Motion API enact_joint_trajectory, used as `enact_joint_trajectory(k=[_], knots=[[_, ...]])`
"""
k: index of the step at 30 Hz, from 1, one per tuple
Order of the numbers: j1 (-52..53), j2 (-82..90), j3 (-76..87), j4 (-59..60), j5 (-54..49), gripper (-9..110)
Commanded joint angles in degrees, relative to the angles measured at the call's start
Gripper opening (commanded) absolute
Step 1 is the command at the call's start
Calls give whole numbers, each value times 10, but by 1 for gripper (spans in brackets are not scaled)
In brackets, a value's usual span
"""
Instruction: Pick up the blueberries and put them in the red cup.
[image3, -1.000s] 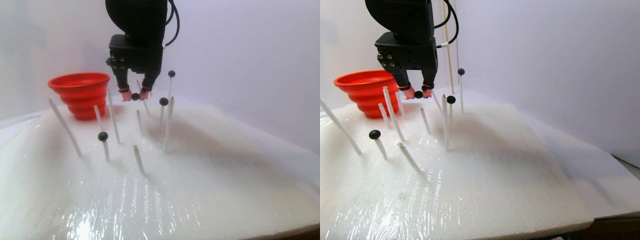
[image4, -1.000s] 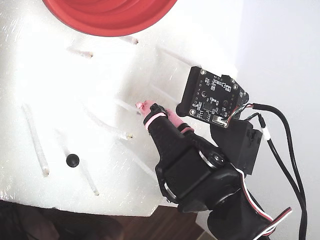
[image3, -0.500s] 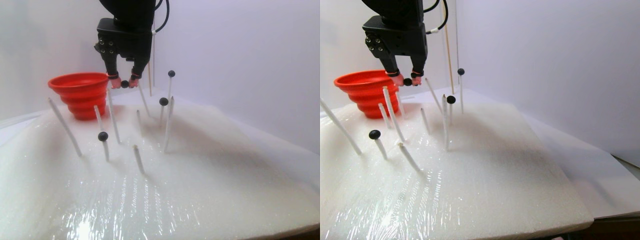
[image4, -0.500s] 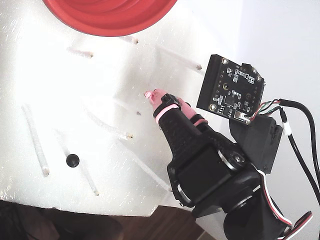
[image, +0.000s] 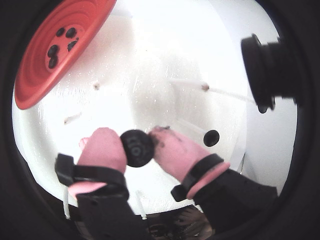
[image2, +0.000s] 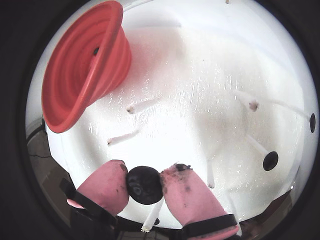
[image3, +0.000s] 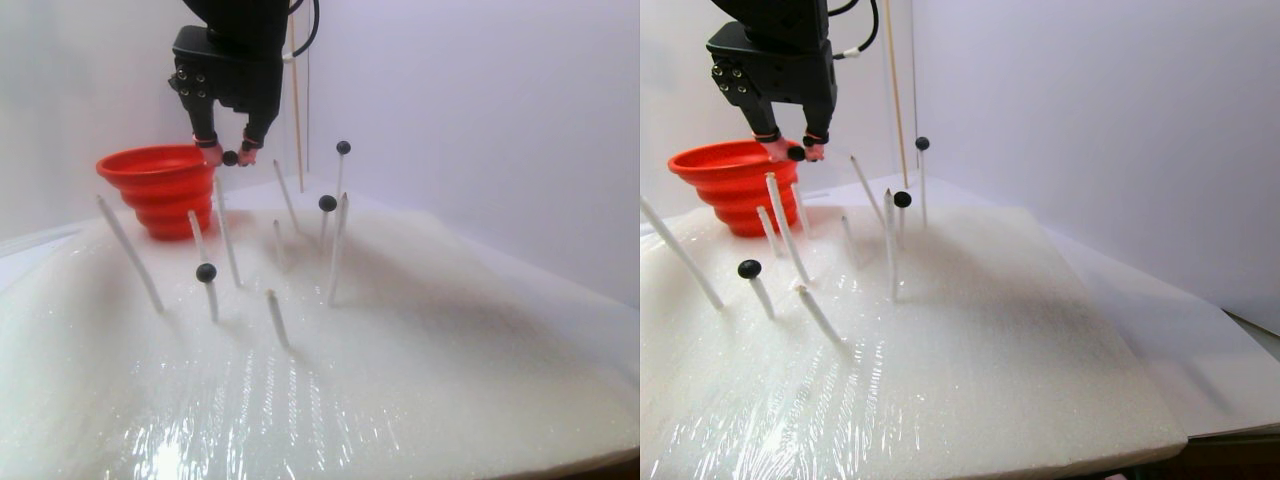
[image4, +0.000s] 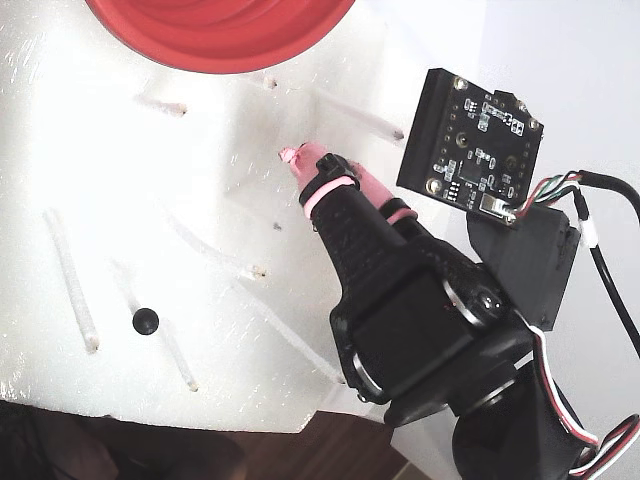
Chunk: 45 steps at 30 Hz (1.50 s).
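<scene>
My gripper (image: 136, 145) is shut on one blueberry (image: 137, 148), pinched between the pink fingertips (image2: 111, 182). In the stereo pair view the gripper (image3: 230, 157) hangs in the air just right of the red cup (image3: 160, 168), level with its rim. The cup (image: 31, 87) holds several dark blueberries (image: 60, 41). Three more blueberries sit on white sticks: a low one (image3: 206, 272), a middle one (image3: 327, 203) and a tall one (image3: 343, 147). The fixed view shows the gripper (image4: 293, 156) below the cup (image4: 220, 40), and one blueberry (image4: 146, 321).
A white foam board (image3: 420, 360) wrapped in glossy film carries several thin white sticks (image3: 225, 235), some leaning and bare. A thin wooden rod (image3: 296, 100) stands behind the arm. Board edge and dark floor lie at the bottom of the fixed view (image4: 150, 455).
The gripper, still shut on the blueberry, has lifted off its stick and moved up and left toward the red cup. The other blueberries have not moved.
</scene>
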Motion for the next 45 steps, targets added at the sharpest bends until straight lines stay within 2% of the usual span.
enact_joint_trajectory(k=[1,36,45], knots=[[-19,36,-49,3,11,11],[-100,-74,-118,-105,46,12],[-97,-77,-114,-129,57,19]])
